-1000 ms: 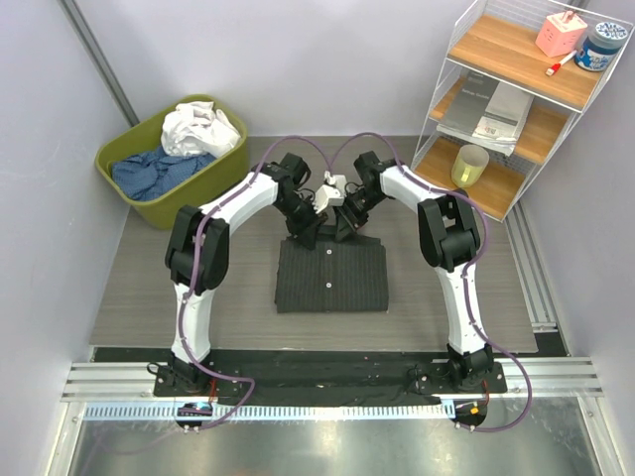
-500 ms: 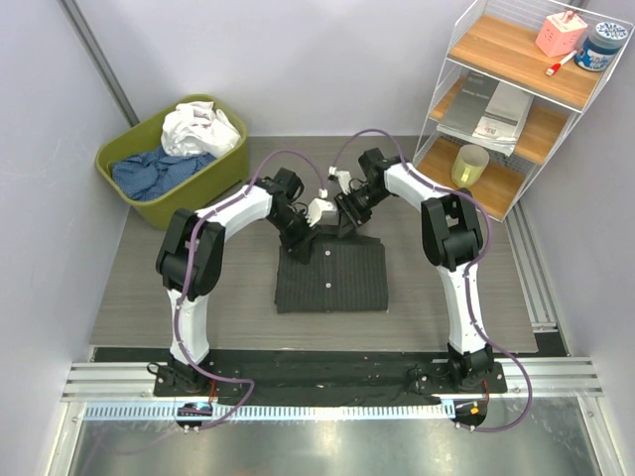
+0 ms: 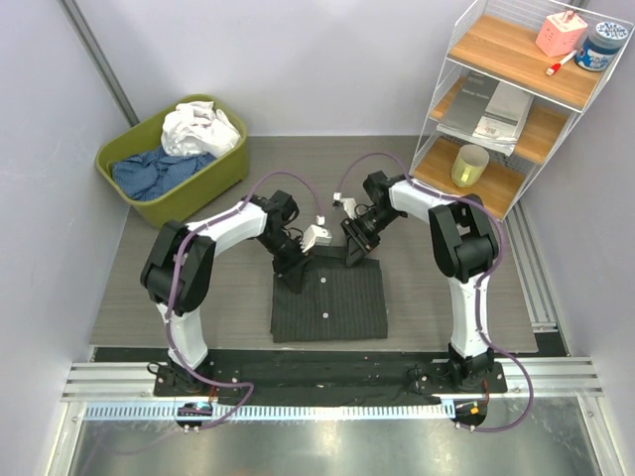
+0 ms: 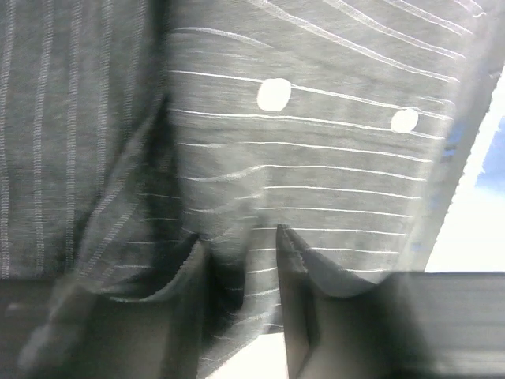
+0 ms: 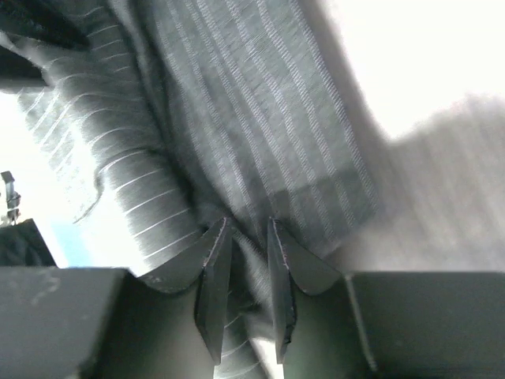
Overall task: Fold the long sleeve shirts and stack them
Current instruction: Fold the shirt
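Touching far edge of dark pinstriped long sleeve shirt (image 3: 327, 302), folded flat mid grey surface (image 3: 198, 297), with left gripper (image 3: 294, 276) and right gripper (image 3: 353, 254) at corners, both jaws part open on cloth.

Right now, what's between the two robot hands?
The far edge of the dark striped shirt, touched by the left hand and right hand; top view shows it.

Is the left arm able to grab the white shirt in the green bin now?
Probably not yet: the left gripper is part open on the dark striped shirt. Nothing blocks the way to the white shirt, though.
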